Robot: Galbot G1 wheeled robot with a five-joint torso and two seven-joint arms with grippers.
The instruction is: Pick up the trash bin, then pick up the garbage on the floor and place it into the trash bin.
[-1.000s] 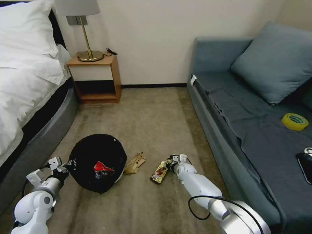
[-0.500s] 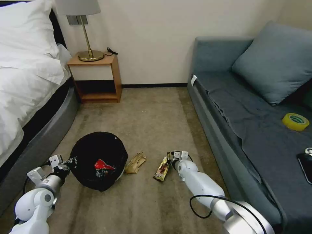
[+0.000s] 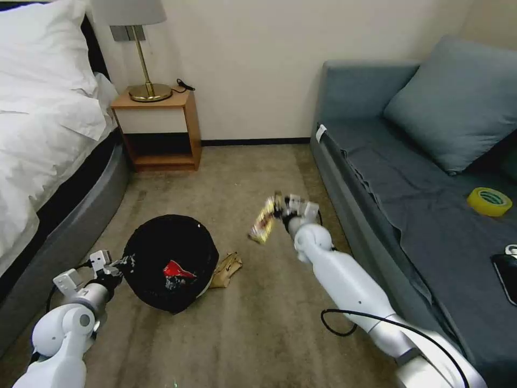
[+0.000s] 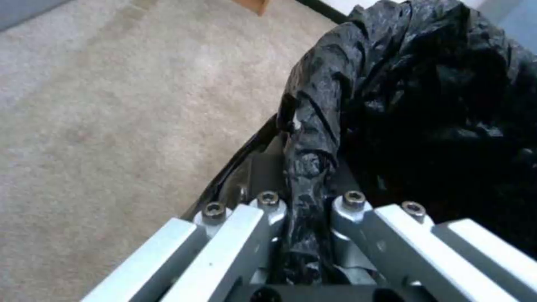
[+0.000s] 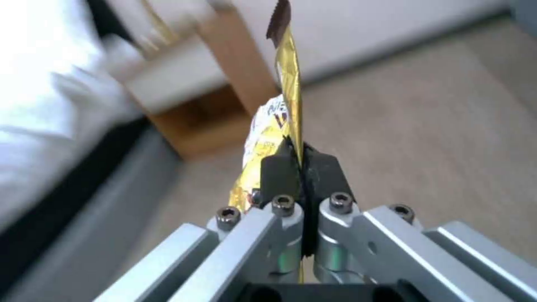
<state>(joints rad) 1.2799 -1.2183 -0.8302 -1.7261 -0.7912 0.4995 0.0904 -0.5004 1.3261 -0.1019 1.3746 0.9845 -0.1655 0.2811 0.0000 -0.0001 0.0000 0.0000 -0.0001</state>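
**Bin held at left, snack wrapper held clear of the floor at right**

Far left: a bed [image 3: 37,134] with white linen runs along the carpet's edge. A wooden nightstand [image 3: 159,129] stands against the wall beyond it, carrying a brass lamp [image 3: 142,51].

Left gripper [image 3: 114,268]: raised above the floor, at the near-left side of the trash bin [image 3: 169,264]. The left wrist view shows its jaws clamped on a bunched fold of the black bag [image 4: 313,167] at the bin's rim. The bin mouth faces the head camera. A crumpled red-and-white wrapper [image 3: 175,269] lies inside the bin on the black liner.

Just right of the bin: a crumpled tan scrap [image 3: 226,268] lies on the carpet [image 3: 242,178], touching or just beside the bin's wall; contact cannot be confirmed.

Centre: the right gripper [image 3: 281,211] is raised above the carpet, right of the bin and farther from the robot than it. Its jaws are together on the brown-gold snack wrapper [image 3: 263,226]; the right wrist view shows the dark pads [image 5: 280,172] pinching the wrapper's edge, with the wrapper [image 5: 285,84] standing out beyond them. In the head view the wrapper hangs down-left from the jaws, clear of the floor and well apart from the bin's opening.

Right: a grey-blue sofa [image 3: 388,178] with a cushion [image 3: 458,102]. A yellow tape roll [image 3: 488,201] lies on the seat, and a black phone [image 3: 509,275] sits at the frame's edge.
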